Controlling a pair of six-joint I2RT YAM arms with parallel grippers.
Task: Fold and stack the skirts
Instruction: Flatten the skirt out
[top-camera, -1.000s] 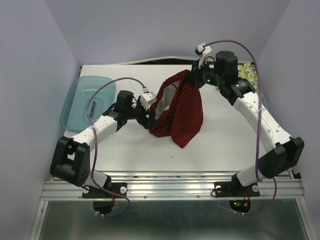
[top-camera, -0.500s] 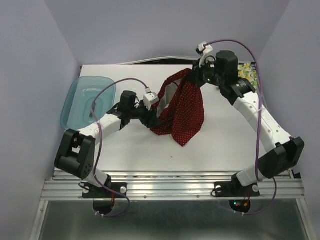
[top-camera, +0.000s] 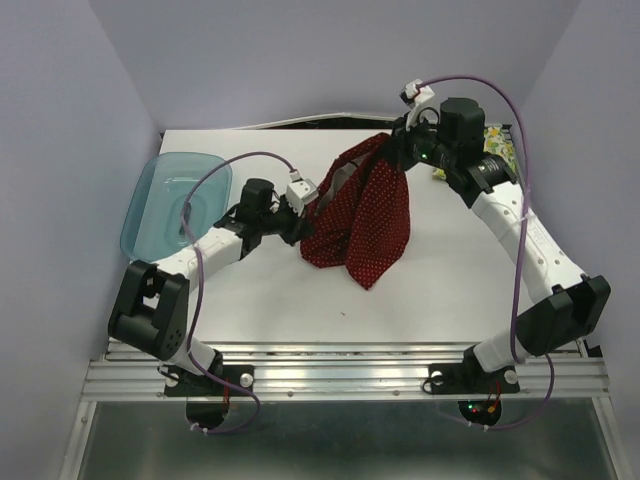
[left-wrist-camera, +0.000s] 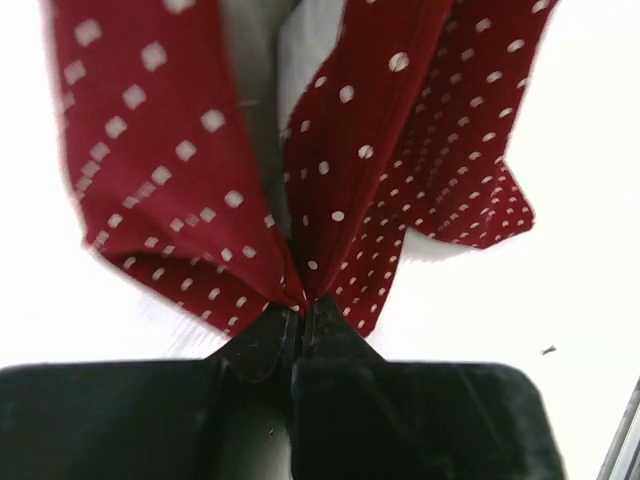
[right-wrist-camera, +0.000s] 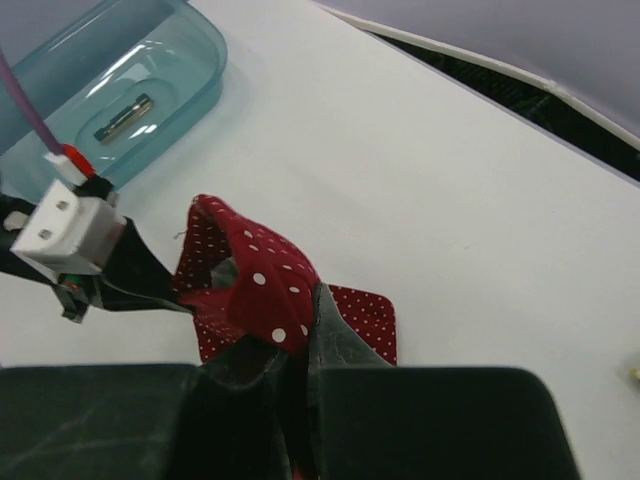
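Note:
A dark red skirt with small white dots (top-camera: 365, 215) hangs over the middle of the white table (top-camera: 440, 290), held up between both arms. My right gripper (top-camera: 393, 148) is shut on its upper edge, high above the table; in the right wrist view the red cloth (right-wrist-camera: 255, 285) bunches out of the closed jaws. My left gripper (top-camera: 303, 228) is shut on the skirt's lower left edge, and in the left wrist view the red cloth (left-wrist-camera: 340, 180) fans out from the pinched fingertips (left-wrist-camera: 300, 312). The cream fruit-print skirt (top-camera: 497, 150) lies at the table's back right, mostly hidden behind the right arm.
A translucent blue tray (top-camera: 160, 200) with a small dark object inside sits at the table's left edge, also seen as the blue tray (right-wrist-camera: 180, 60) in the right wrist view. Purple cables loop over both arms. Walls close in on both sides.
My left gripper reached right into the skirt's lower left edge and closed on it. The right gripper shifted slightly right, still holding the top edge, and the skirt stretched a little.

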